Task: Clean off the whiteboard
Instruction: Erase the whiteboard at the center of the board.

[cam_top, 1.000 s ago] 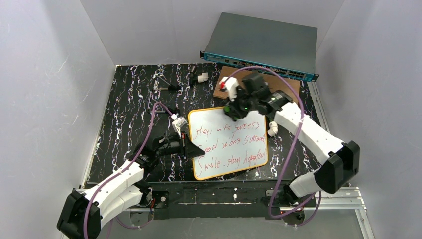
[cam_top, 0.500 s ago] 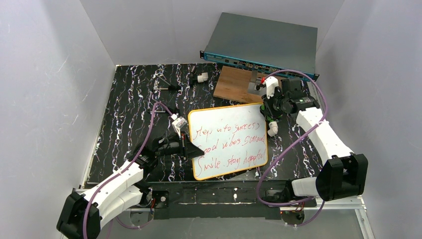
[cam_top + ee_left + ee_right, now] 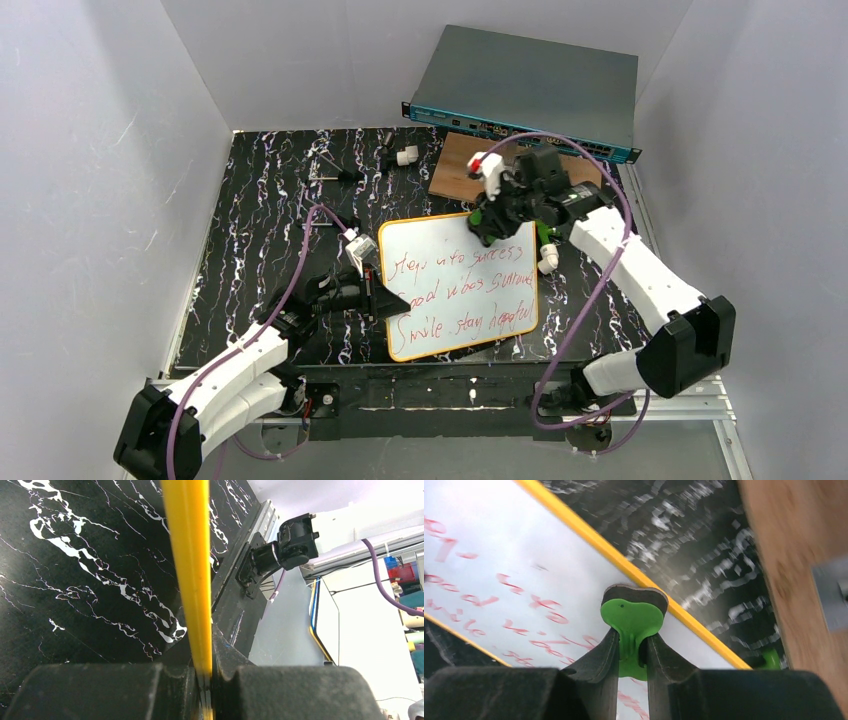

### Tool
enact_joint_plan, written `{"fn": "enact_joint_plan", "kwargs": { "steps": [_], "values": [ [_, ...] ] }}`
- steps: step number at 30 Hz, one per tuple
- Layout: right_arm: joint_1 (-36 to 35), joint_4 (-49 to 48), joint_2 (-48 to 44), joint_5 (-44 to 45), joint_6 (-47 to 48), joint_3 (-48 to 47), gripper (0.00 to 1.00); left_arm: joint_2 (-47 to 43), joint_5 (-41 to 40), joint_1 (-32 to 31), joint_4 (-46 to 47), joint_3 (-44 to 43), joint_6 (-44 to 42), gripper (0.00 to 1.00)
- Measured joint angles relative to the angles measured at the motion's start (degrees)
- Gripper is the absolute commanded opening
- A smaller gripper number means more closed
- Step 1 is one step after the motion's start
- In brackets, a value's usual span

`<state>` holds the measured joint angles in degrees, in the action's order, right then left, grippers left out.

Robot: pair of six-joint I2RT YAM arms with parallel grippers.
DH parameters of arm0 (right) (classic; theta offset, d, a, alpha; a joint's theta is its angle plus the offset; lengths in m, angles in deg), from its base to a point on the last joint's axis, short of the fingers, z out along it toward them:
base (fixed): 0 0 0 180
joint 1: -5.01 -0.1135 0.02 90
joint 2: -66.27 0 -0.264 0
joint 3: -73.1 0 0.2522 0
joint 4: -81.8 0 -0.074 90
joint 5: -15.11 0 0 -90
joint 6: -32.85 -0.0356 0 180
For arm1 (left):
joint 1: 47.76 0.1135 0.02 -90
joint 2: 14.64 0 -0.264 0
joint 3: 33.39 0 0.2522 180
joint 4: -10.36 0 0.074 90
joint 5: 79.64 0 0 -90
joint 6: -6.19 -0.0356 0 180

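The whiteboard (image 3: 460, 285) is held up above the black marbled tabletop (image 3: 270, 200), toward its near edge, in the same spot as half a second ago. All three lines of red handwriting are still unwiped. The left hand (image 3: 378, 297) stays pressed together on the yellow frame at the board's left edge, which the left wrist view shows running between its fingers (image 3: 175, 690). The right hand (image 3: 488, 222) pinches a green eraser (image 3: 631, 620) with a dark pad. Half a second ago it hung off the board's far right corner, by the wooden board (image 3: 455, 170). It has since swung left and is now over the board's far edge, just inside the frame. Whether the pad touches the surface cannot be told.
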<state>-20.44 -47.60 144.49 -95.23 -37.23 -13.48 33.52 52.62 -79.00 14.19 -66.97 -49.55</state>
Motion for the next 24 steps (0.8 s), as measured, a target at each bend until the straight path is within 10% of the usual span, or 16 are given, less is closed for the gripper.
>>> {"fn": "enact_joint_plan", "kwargs": {
  "steps": [14,24],
  "values": [
    [-29.18,5.92,14.51,5.97,1.92,-20.59,0.01,0.07,-0.24,-0.02,0.11,0.0,0.46,0.0],
    [-13.75,1.79,2.8,13.86,2.58,-3.32,0.01,-0.02,-0.74,0.0,-0.44,0.0,1.99,0.0]
  ]
}}
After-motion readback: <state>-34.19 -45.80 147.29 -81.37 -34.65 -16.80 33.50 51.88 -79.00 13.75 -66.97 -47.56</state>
